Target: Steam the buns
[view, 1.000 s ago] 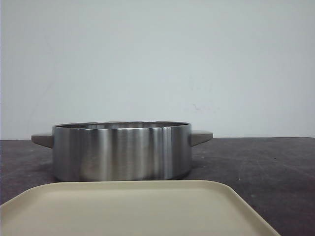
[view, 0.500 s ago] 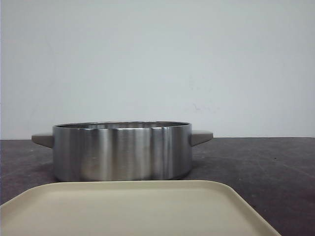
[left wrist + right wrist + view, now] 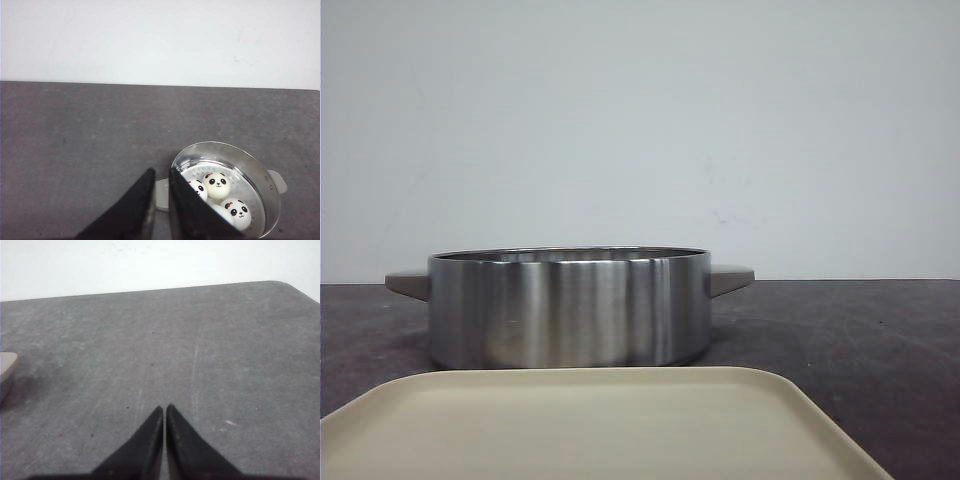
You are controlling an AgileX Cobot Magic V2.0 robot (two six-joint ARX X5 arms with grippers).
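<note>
You have glossy white panda-faced buns [image 3: 217, 185] inside the round steel pot [image 3: 570, 306]; both grippers empty, nearly closed; tray at six o'clock bare.

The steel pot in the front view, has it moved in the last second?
No. The steel pot sits in the same spot against the cream tray edge and the wall line behind it.

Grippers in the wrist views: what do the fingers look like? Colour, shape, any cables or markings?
Left gripper and right gripper look alike: matte black fingers, broad at the base and tapering to pointed tips, with smooth flat faces. No cables, labels or markings show. The arms themselves are out of frame.
</note>
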